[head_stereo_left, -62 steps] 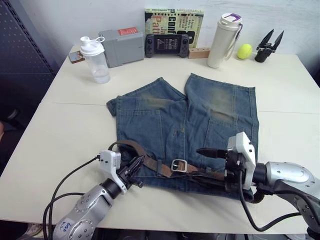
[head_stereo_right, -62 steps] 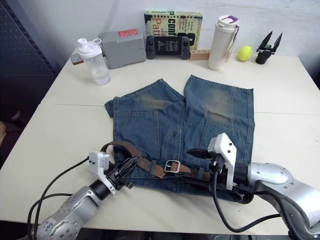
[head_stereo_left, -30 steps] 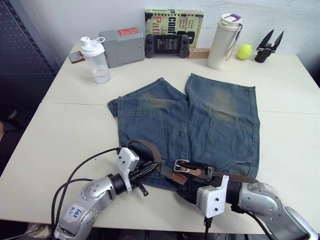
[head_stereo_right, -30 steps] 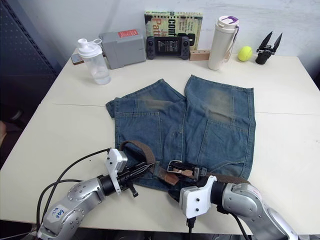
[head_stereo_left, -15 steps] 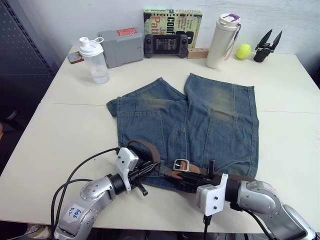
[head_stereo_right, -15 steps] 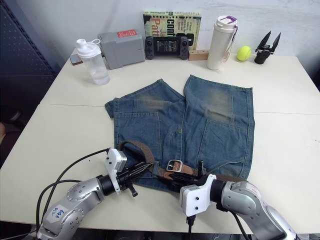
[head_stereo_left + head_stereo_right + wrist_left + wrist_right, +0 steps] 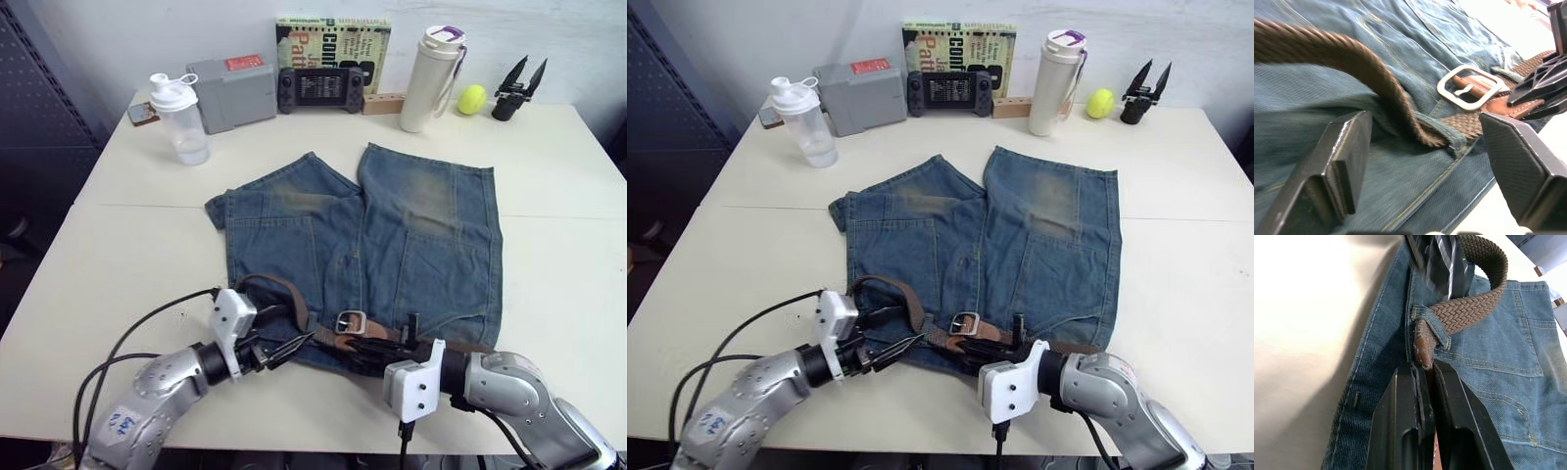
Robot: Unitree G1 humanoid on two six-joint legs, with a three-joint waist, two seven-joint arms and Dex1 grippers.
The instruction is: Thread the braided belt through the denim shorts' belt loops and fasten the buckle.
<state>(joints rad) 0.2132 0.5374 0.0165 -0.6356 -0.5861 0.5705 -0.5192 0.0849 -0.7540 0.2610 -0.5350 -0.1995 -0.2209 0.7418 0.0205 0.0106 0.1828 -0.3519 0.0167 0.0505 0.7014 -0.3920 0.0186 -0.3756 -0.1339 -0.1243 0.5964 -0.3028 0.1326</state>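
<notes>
Cream tabletop carries the denim shorts (image 7: 362,245), waistband nearest the robot, with the braided belt (image 7: 294,304) arching off it and its buckle (image 7: 351,321) lying mid-waist. The right gripper (image 7: 1425,377) is clamped on the belt's leather tip at a belt loop (image 7: 1431,323). The left gripper (image 7: 1420,161), jaws wide apart, has drawn back slightly since a moment ago, so threading looks nearly done.

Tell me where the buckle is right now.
The buckle lies flat on the denim shorts near the waistband, on the table's near side, between the left pincer and right pincer.
</notes>
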